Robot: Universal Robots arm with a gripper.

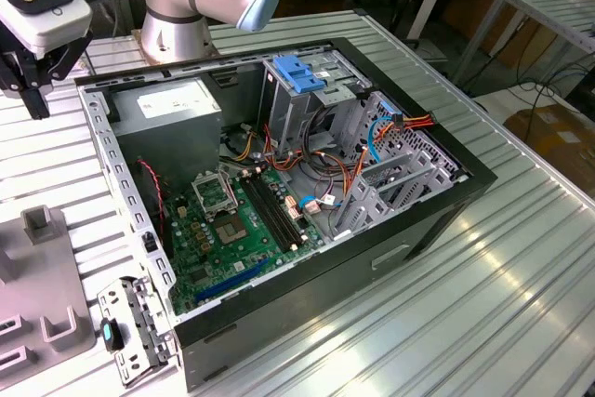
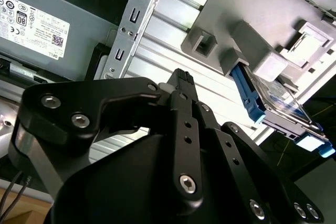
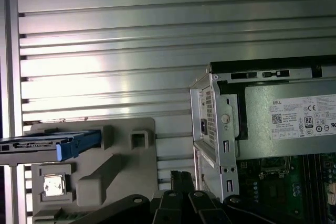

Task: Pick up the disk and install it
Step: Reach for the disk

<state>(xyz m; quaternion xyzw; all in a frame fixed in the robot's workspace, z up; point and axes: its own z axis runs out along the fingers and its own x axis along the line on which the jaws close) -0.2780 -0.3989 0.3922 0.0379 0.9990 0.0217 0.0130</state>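
1. Exterior view: the black two-finger gripper (image 1: pixel 35 90) hangs at the exterior view's left above the ribbed aluminium table (image 1: pixel 521 258). It is outside the open black computer case (image 1: pixel 437 220), near the corner where the grey metal power-supply box with a white sticker (image 1: pixel 177 104) sits. A flat grey plastic fixture plate (image 1: pixel 37 276) lies on the table alongside the case. Over the table there is plenty of free room. Inside the case it is tight, because the tall metal cage with the light-blue plastic flap (image 1: pixel 297 76) and the loose orange cables (image 1: pixel 414 123) crowd the bay end.

2. Second wrist view: the gripper's fingers are pressed together with nothing between them. The disk (image 2: pixel 281 103) is a flat silver-metal hard drive framed by blue plastic rails. It stands on edge in a slot of the fixture plate (image 2: pixel 236 30), well apart from the gripper. I judge the main risk is here: fingers this tightly closed cannot straddle the drive, and a descent like this would strike its top edge and tip it.

3. First wrist view: the disk (image 3: pixel 37 145) shows edge-on and thin, so a small sideways error could mean a miss or a pinch on a flexible rail, which would likely slip. The case's perforated metal side wall (image 3: pixel 215 129) rises near the fixture plate (image 3: pixel 105 177) — a low sweep toward it could catch. The ribbed table away from the case is open.
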